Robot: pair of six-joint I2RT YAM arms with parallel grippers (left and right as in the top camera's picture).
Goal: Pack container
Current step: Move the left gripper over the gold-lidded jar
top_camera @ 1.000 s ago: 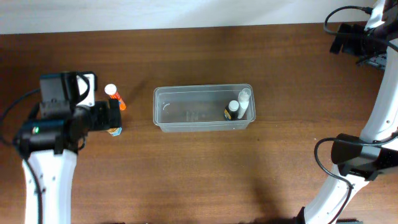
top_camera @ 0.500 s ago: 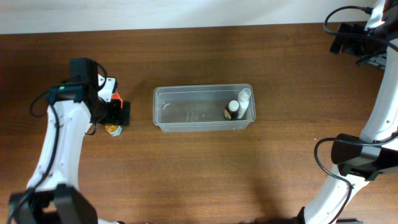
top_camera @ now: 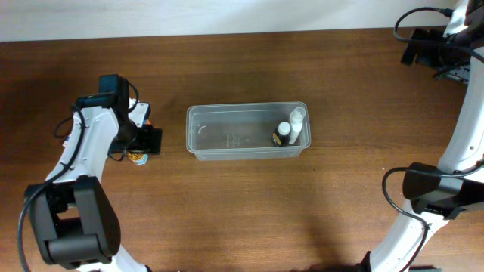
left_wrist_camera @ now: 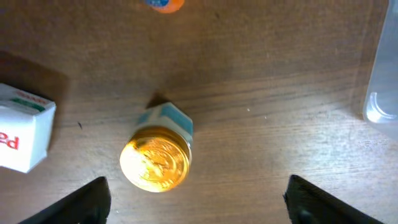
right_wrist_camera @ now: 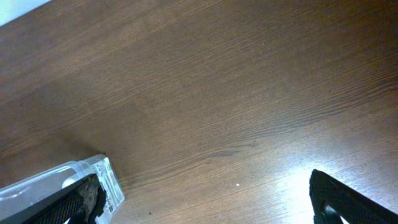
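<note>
In the left wrist view, the white cardboard box with red lettering (left_wrist_camera: pixel 23 134) runs off the left edge, the orange rounded object (left_wrist_camera: pixel 165 4) off the top, and the clear plastic rectangular tub (left_wrist_camera: pixel 380 81) off the right. Overhead, the left gripper (top_camera: pixel 148 141) covers most of the gold-lidded jar (top_camera: pixel 137 158); labels on the 2 small bottles (top_camera: pixel 283 130) are unreadably small.

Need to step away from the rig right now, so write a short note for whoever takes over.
Left tool: open, empty, poised over the gold-lidded jar.
Right tool: open, empty, over bare table right of the container.
Container: mid-table, holding a white-capped bottle and a white tube at its right end.
Done: those two are packed.
Left: the jar, a white box and a white-capped orange item lie on the table left of the container. Likely next: grasp the jar.
</note>
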